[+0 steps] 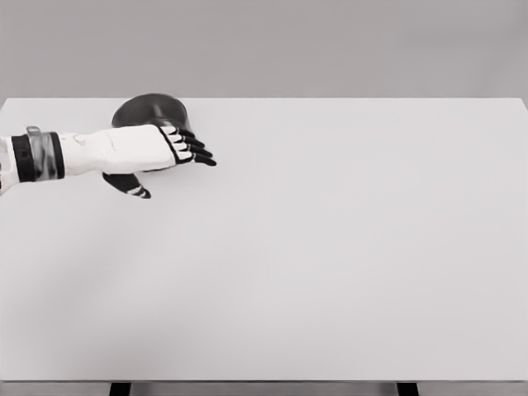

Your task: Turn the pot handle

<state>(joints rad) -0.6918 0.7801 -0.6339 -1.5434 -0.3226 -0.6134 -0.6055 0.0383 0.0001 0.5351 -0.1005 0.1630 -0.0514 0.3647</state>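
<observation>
We look down from our head camera onto a wide white desk (330, 264). Much of the dark pot (148, 110) is hidden: our left hand (144, 153) lies across its near side, so we see only the rounded upper part of it at the far left of the desk, close to the back edge. We cannot make out the pot's handle, so we cannot tell which way it points or how its long axis lies. Our left arm enters from the picture's left edge and is cut off there at the forearm. The hand reaches rightward with its black-tipped fingers (196, 150) stretched out nearly straight and close together, and the thumb (132, 186) splayed down toward us. The fingers are not curled round anything. The back of the hand overlaps the pot in the view, but we cannot tell whether it touches the pot or merely hovers in front of it.
</observation>
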